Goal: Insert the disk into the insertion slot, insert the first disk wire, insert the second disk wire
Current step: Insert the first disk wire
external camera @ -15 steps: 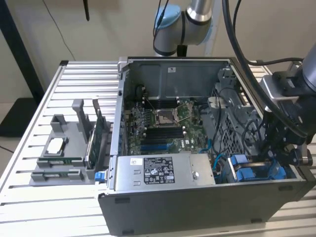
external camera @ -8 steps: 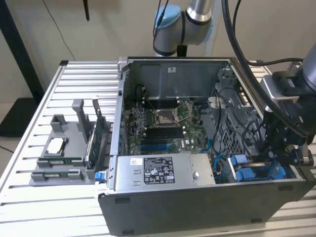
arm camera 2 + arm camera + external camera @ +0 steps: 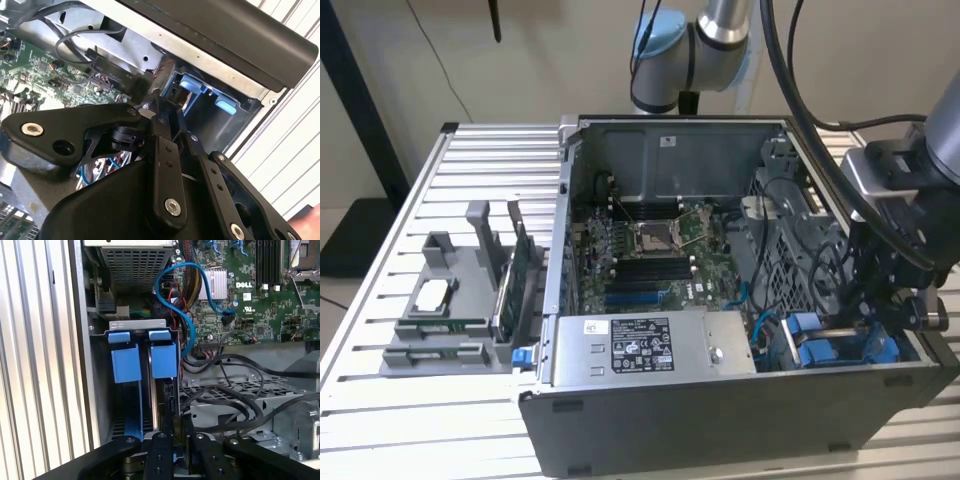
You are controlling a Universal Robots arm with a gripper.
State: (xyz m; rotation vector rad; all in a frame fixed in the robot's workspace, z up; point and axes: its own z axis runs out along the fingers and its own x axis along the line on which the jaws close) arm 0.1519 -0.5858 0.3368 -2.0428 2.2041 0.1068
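Down in the insertion slot (image 3: 102, 390), gripper (image 3: 177, 432) jaws narrow, clamped on the disk (image 3: 164, 360) edge.

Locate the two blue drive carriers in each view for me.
Exterior view: blue carriers low on the exterior view's right.
First wrist view: blue carriers side by side, between case wall and motherboard.
Second wrist view: blue carriers inside the grey cage.
Shared landmark: the green motherboard.
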